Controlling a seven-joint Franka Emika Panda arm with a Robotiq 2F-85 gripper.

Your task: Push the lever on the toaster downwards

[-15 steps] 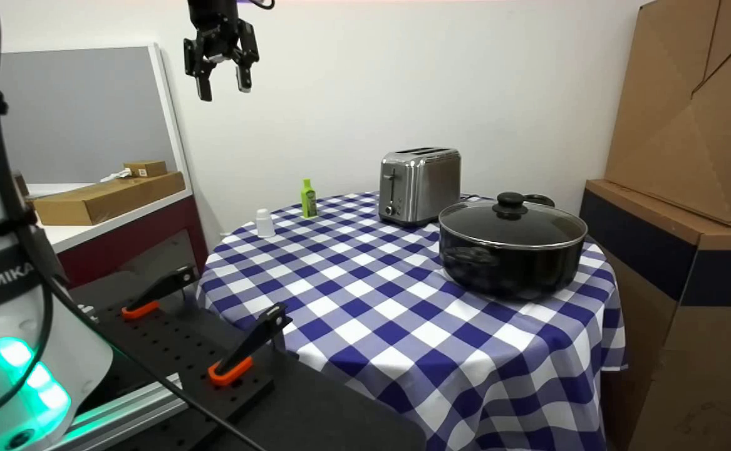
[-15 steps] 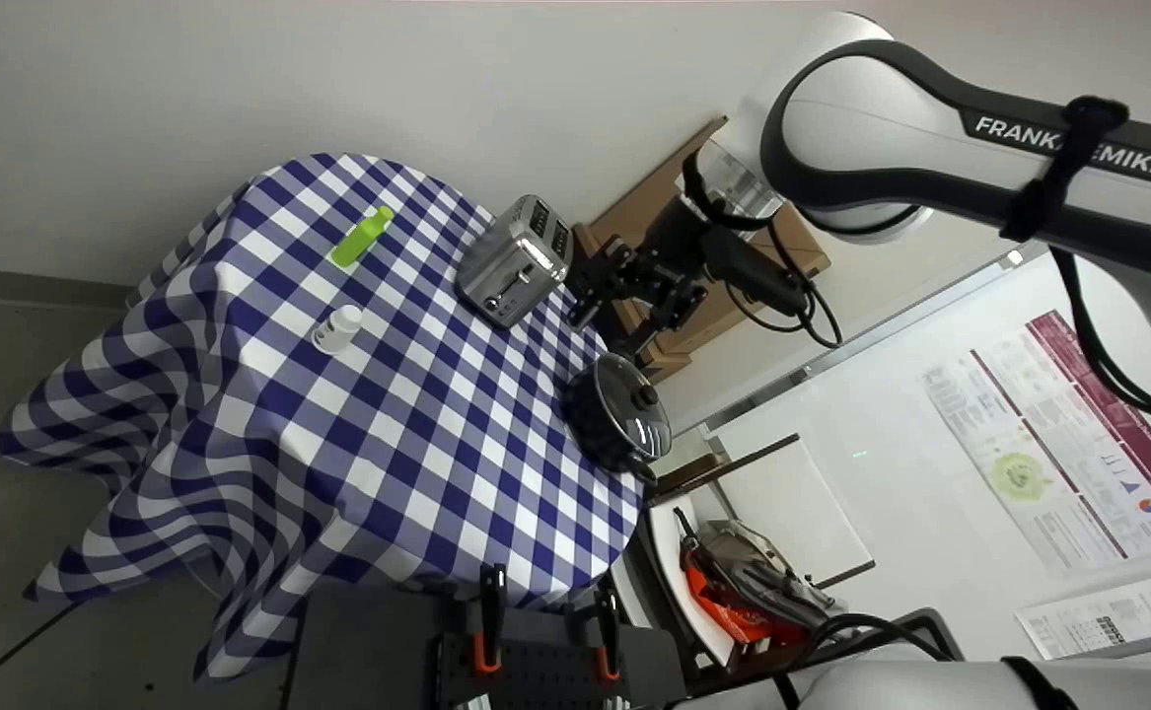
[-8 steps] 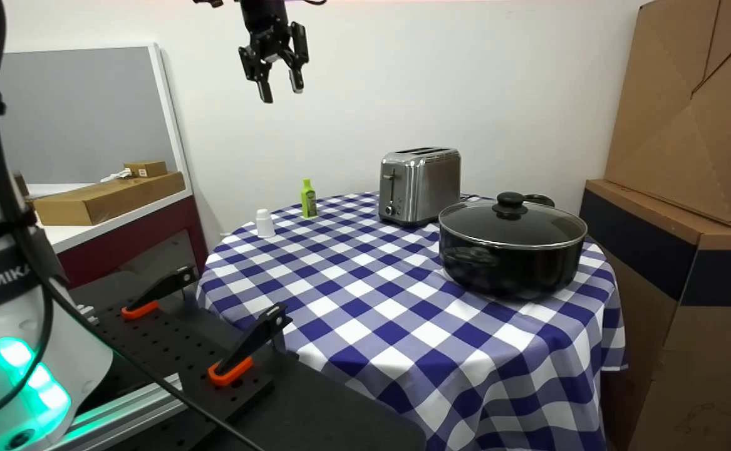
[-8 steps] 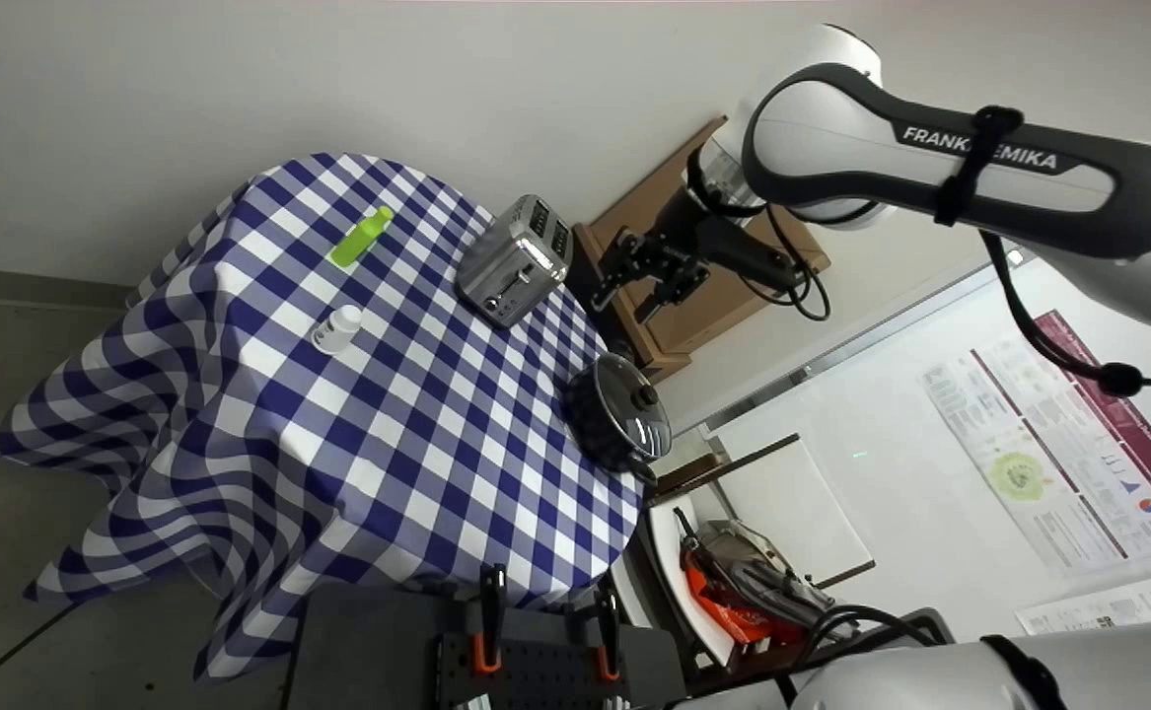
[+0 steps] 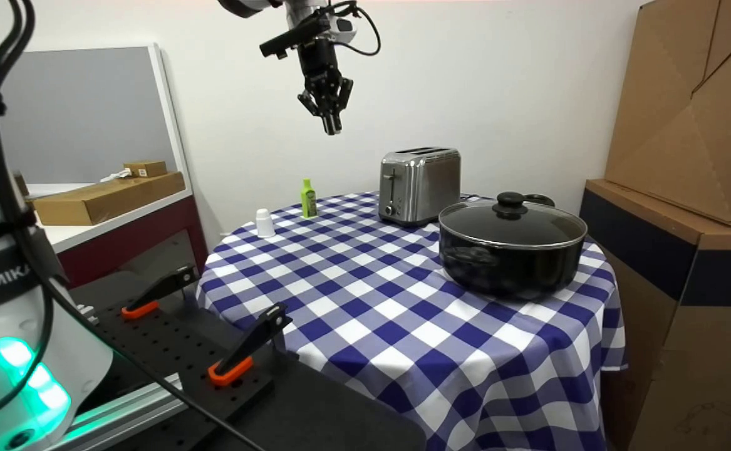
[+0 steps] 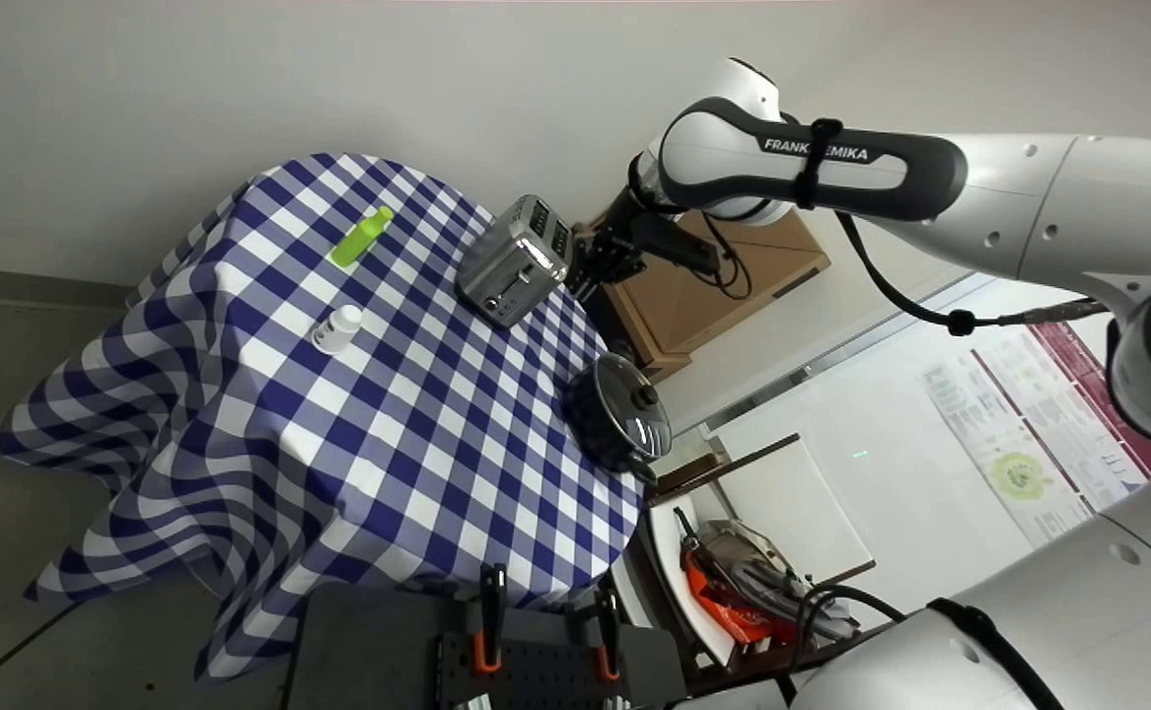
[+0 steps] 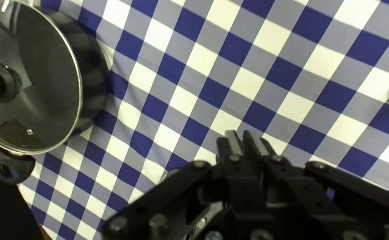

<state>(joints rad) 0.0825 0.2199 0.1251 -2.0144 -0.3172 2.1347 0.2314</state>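
White wall backs a round tabletop dressed in blue-and-white check, where a brushed silver metal toaster stands upright. In an exterior view, the toaster's small lever sits high in its track on the narrow end face, above a round dial. The black jointed end effector hangs higher than the toaster, seemingly off its lever side and apart from it, clenched with nothing in its grip. I judge this to be the approach, the press not begun; a clenched end effector makes one firm prod, so it is best left that way. A black pot with a glass lid stands near the toaster, so the wrist should descend on the lever side, clear of it.

In an exterior view, the toaster again shows its lever near the upper end of the track. The end effector looks just beside the toaster, though the gap in depth is hard to tell there. Ideally it would settle right above the lever, then press straight down along the track; leaning into the toaster's face could slide or tip it, and overrunning could catch the dial.

In the wrist view, the dark, narrow fingers lie side by side, at most a slit between them. Shiny metal behind the linkage is probably the toaster, but the lever cannot be made out, so aim should lean on both exterior views.
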